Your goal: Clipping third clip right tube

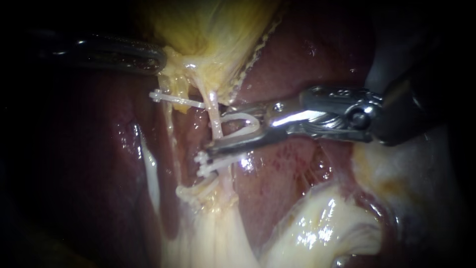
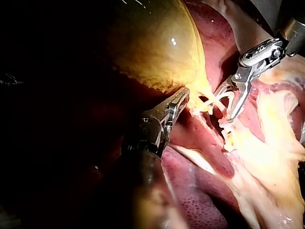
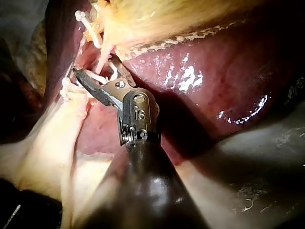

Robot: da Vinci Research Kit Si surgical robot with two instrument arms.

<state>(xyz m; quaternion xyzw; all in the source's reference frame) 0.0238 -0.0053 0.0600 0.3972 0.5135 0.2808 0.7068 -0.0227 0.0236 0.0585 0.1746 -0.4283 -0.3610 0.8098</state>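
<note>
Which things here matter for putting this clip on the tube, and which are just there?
In the job: right instrument, open clip in its jaws, tube, closed clips, left instrument gripping gallbladder.
Just there: liver, pale tissue.

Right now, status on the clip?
Left instrument grips gallbladder. Right instrument holds open clip astride tube. Upper clip, lower clips flank it; nothing blocking.

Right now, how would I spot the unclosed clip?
From the yellow gallbladder, follow the pale tube down. The open clip is a white loop against that tube, in the right instrument's tip; its neighbours above and below are flat, shut bars.
</note>
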